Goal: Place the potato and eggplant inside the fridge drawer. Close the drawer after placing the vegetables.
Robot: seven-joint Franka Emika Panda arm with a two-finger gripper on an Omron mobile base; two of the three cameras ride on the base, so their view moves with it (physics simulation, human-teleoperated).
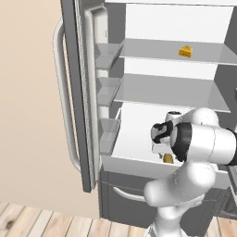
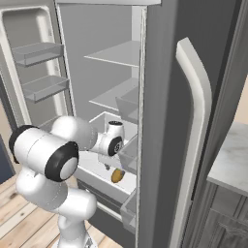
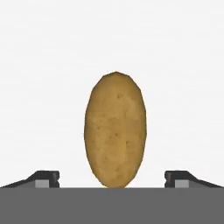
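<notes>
The potato [image 3: 115, 131], an orange-brown oval, lies on the white floor of the open fridge drawer [image 1: 129, 165]. It also shows as a small orange lump [image 1: 168, 159] just under my hand, and again from the right [image 2: 117, 176]. My gripper [image 3: 112, 178] hangs directly over it, open, with one fingertip [image 3: 46, 178] on each side and a wide gap to the potato. Nothing is held. In the base views the hand [image 1: 160, 134] points down into the drawer. The eggplant is out of view.
A yellow cheese wedge [image 1: 186, 51] sits on an upper glass shelf. The left fridge door [image 1: 76, 92] stands open with bins [image 1: 109, 134] close to the drawer. The right door [image 2: 164, 121] and its white handle [image 2: 193, 126] crowd my arm's right side.
</notes>
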